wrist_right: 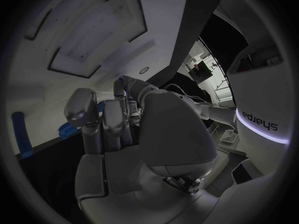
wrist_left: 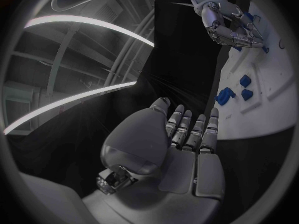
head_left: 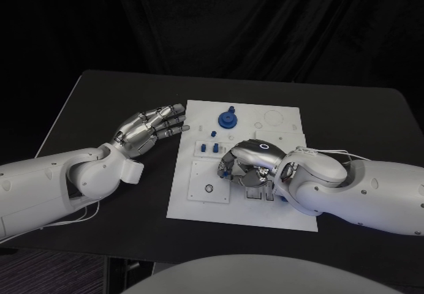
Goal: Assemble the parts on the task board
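Observation:
The white task board (head_left: pixel 265 208) lies in the middle of the black table. A round blue part (head_left: pixel 229 118) stands near its far edge, and small blue parts (head_left: pixel 208 147) sit by its left side; the left wrist view shows these small parts (wrist_left: pixel 244 79) too. My right hand (head_left: pixel 249 160) is curled down over the board's middle, fingertips closed around a small blue part (head_left: pixel 227 173) that is mostly hidden. My left hand (head_left: pixel 150 128) hovers just off the board's left edge, fingers straight and apart, holding nothing. From the left wrist, the right hand (wrist_left: pixel 231 27) appears over the board (wrist_left: pixel 261 109).
A round hole with a dark ring (head_left: pixel 209 189) and shallow recesses (head_left: pixel 274 116) mark the board. Bare black table (head_left: pixel 106 98) runs round the board on all sides. My right forearm (head_left: pixel 353 190) lies across the board's near right corner.

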Controlling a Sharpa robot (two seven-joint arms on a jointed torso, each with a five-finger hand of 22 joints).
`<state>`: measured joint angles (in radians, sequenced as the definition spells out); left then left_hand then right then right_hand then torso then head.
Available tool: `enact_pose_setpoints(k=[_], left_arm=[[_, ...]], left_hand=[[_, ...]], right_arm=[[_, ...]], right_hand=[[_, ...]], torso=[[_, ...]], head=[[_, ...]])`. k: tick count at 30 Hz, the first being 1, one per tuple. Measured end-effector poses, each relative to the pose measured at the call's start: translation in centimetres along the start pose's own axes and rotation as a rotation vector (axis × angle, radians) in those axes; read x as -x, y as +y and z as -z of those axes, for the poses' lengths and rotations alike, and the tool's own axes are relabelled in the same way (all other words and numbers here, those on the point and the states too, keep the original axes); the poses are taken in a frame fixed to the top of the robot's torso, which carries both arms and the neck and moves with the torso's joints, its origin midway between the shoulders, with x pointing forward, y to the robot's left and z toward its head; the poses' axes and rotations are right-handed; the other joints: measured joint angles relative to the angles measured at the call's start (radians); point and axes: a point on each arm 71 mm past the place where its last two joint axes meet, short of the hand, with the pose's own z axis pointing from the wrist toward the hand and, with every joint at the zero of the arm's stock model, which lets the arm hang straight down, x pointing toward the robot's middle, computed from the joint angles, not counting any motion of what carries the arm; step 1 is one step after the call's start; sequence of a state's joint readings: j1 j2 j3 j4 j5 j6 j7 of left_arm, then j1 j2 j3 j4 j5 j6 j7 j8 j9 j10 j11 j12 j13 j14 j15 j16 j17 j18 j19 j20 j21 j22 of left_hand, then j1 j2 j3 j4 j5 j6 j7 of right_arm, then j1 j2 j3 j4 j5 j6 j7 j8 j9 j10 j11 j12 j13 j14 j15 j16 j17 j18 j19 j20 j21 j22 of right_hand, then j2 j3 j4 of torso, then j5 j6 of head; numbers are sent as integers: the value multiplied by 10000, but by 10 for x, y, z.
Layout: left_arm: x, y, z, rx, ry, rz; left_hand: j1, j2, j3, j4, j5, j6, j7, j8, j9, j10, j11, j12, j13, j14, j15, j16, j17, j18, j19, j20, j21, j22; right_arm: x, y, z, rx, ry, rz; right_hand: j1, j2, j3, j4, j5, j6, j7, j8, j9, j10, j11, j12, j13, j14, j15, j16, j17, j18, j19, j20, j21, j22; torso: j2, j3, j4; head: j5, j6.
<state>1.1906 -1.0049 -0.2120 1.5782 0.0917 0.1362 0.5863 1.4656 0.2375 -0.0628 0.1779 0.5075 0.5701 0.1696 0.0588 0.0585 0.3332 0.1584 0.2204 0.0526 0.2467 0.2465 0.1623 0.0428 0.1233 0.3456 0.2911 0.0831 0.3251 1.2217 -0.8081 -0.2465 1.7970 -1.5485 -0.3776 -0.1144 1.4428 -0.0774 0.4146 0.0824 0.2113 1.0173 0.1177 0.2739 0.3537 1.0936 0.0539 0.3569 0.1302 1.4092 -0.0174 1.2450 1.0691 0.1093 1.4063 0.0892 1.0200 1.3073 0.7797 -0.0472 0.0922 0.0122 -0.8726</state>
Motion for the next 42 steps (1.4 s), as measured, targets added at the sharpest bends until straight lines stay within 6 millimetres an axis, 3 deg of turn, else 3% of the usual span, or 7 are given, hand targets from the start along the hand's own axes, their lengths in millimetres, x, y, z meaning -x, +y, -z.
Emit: enact_pose_setpoints(k=[10,29,34,42], left_arm=[[0,0,0,32,5,5],[-1,1,-1,99,27,14],[-1,1,-1,111,29,14],[-1,2,-1,132,37,17]], left_hand=[[-2,-2,0,0,0,0,0,0,0,32,32,0,9,0,0,0,0,0,0,0,0,-9],[-82,0,28,28,0,0,0,0,0,32,32,34,7,0,0,0,0,0,0,0,0,-8],[-82,0,28,28,0,0,0,0,0,32,32,34,6,0,0,0,0,0,0,0,0,-8],[-81,0,28,28,0,0,0,0,0,32,31,34,6,0,0,0,0,0,0,0,0,-16]], right_arm=[[0,-1,-1,-57,38,-83],[-1,0,-2,-140,163,-317],[-2,1,-3,-122,173,-382],[-2,2,-4,-88,143,-433]], right_hand=[[-181,180,9,158,-2,-222,23,-149,-43,-92,92,-132,-22,-52,52,-97,-140,0,-110,38,-222,0],[-252,195,37,186,120,-317,44,-229,-32,-92,90,-172,-6,-87,88,-136,-172,1,-110,38,-267,7],[-142,260,109,41,120,-335,60,-271,3,-92,91,-172,24,-87,87,-136,-149,0,-109,38,-267,7],[96,183,133,-166,46,-296,99,-272,79,-93,94,-193,70,-88,87,-136,-128,0,-109,38,-267,6]], torso=[[0,-3,0],[1,-8,1],[1,-7,2],[2,-5,2]], head=[[34,0],[155,0],[169,0],[210,0]])
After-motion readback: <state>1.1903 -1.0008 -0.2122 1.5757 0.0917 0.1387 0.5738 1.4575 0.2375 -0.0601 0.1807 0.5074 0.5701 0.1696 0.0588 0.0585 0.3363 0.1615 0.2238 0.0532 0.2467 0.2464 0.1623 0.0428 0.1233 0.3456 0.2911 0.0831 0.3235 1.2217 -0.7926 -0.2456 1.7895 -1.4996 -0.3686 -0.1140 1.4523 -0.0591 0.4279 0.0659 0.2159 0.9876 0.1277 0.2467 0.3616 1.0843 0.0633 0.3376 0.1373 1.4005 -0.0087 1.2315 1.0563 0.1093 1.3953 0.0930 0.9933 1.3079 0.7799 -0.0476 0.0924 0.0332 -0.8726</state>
